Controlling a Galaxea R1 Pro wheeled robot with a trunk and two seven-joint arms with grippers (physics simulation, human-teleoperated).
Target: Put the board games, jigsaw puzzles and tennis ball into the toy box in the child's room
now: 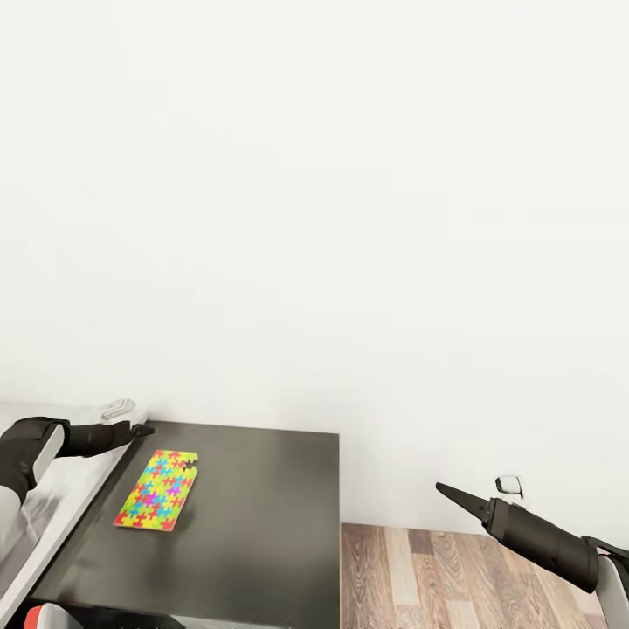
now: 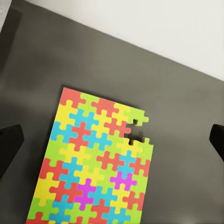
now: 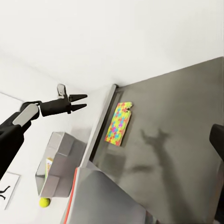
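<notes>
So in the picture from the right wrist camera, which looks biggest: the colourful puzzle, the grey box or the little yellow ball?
Largest to smallest, as they appear:
1. grey toy box
2. jigsaw puzzle
3. tennis ball
The box and puzzle lie at different distances from the camera, so their true sizes stay unsure.

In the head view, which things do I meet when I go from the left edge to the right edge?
left gripper → jigsaw puzzle lying flat on the dark cabinet top → wood-plank floor → right gripper
</notes>
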